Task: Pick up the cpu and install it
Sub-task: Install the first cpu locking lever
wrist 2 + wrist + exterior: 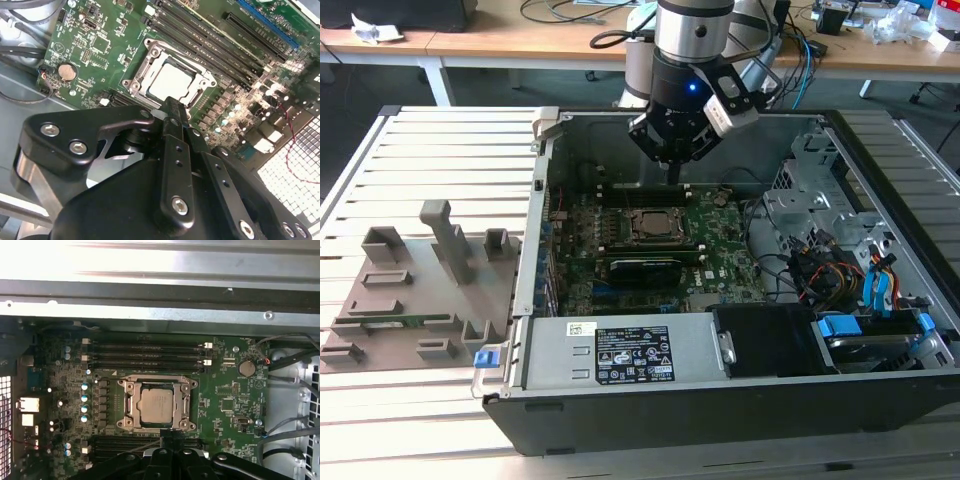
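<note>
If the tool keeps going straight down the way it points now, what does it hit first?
Probably the green board beside the chip in its socket, not the chip itself; the tool hangs just off it, though depth is unclear.

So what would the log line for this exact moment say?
cpu: seated in motherboard socket | gripper: above board, beside socket, holding nothing | computer case: open

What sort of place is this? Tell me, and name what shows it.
Probably a robotics lab or test workshop: an open black desktop computer case lies on a slotted aluminium table, wooden desks strewn with cables stand behind, and a grey moulded parts fixture sits beside the case.
</note>
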Robot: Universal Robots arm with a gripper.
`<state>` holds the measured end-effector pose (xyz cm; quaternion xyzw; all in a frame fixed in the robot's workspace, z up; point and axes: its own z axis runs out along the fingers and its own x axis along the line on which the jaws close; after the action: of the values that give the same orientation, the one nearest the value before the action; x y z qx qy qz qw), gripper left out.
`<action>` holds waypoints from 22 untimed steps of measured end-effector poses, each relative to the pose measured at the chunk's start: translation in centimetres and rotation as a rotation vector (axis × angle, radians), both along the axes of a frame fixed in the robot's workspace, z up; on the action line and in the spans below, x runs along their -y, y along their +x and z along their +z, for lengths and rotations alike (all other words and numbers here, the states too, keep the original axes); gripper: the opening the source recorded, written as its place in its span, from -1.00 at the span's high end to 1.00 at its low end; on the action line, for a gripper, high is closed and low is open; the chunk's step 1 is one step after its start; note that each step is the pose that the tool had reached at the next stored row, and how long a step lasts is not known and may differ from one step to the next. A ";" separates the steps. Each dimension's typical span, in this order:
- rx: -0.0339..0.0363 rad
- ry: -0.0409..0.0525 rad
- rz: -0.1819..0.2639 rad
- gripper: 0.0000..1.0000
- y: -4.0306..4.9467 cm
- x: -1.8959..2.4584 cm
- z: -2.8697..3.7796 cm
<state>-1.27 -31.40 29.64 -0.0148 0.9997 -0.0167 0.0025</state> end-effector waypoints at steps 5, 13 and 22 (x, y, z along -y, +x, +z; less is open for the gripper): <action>0.0000 0.0000 0.000 0.79 -0.01 0.00 0.00; 0.0000 0.0000 0.000 0.79 -0.36 0.00 0.00; 0.0000 -0.0001 0.000 0.79 -1.19 -0.01 -0.05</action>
<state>-2.46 -31.39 29.59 -0.0148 0.9997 -0.0167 0.0025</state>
